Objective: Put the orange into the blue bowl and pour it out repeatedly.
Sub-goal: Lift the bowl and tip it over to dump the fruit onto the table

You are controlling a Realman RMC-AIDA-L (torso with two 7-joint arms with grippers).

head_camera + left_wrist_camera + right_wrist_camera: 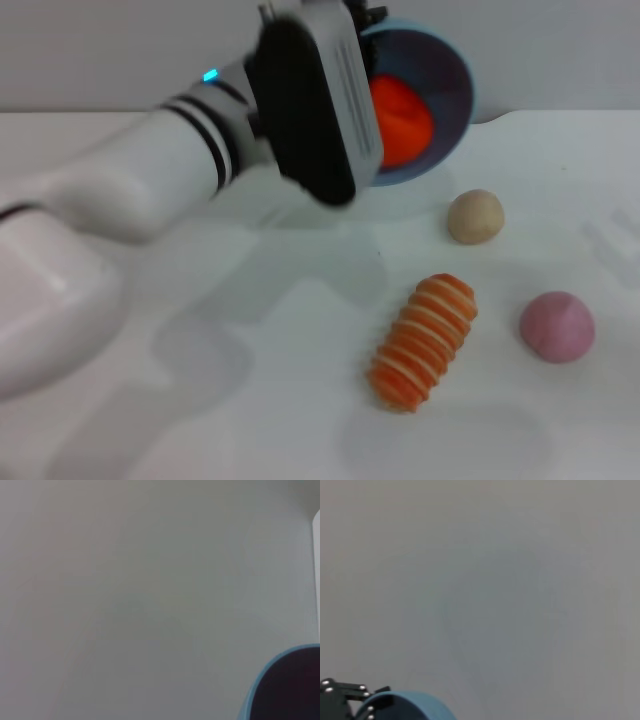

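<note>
Item one, your left tool (368,20): upper centre of the head view, at the end of the white arm that crosses in from the lower left; it is mostly hidden behind the dark wrist housing, but it is clenched, and it sits against the rim of the blue bowl (455,80). Item two, the blue bowl: upper centre-right of the head view, tipped on its side with its mouth facing you, and appearing again at the lower right corner of the left wrist view (260,680) and the lower left edge of the right wrist view (415,706). Item three, the orange (405,120): inside the tilted bowl. Item four, a tan ball (475,216): right of centre on the white surface (200,400), below the bowl. Item five, a striped orange-and-cream piece (424,342): lower centre-right. Item six, a pink ball (557,326): right side, just beside the striped piece. Your right tool shows in none of the views.
</note>
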